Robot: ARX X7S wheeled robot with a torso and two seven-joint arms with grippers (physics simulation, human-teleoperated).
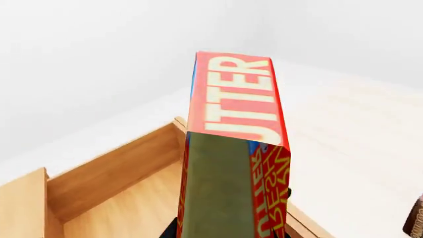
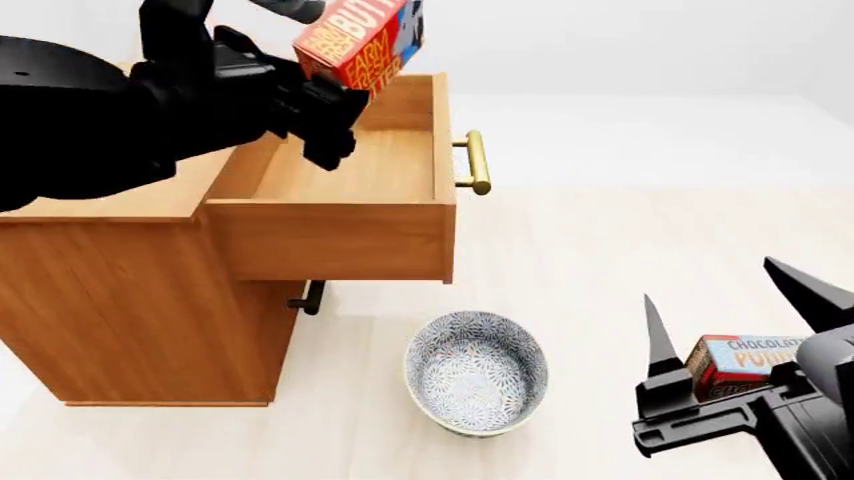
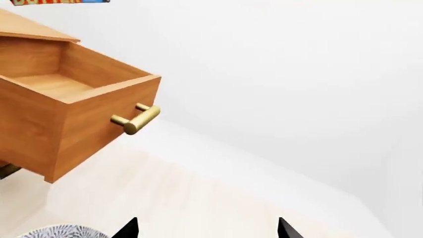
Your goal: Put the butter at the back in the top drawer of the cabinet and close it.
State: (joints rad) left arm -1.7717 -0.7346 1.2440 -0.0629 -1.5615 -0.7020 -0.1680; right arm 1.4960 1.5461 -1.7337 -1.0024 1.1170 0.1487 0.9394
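Hovering red/yellow/blue butter [image 2: 358,38] w/ white lettering

The cabinet [image 2: 147,290] and its pulled-out top drawer [image 2: 350,215] show light-brown wood with fine grain and a smooth, matt finish. The drawer's bar handle [image 2: 475,162] is brass-coloured metal with a soft sheen (brighter in the right wrist view). The butter [image 2: 363,38] looks like printed cardboard, matt. At 6 o'clock in the head view, a bowl [image 2: 477,372] appears glazed, its inside finely patterned. The left gripper [image 2: 320,110] is matt black. The floor [image 2: 641,250] is pale wood-grain, smooth.
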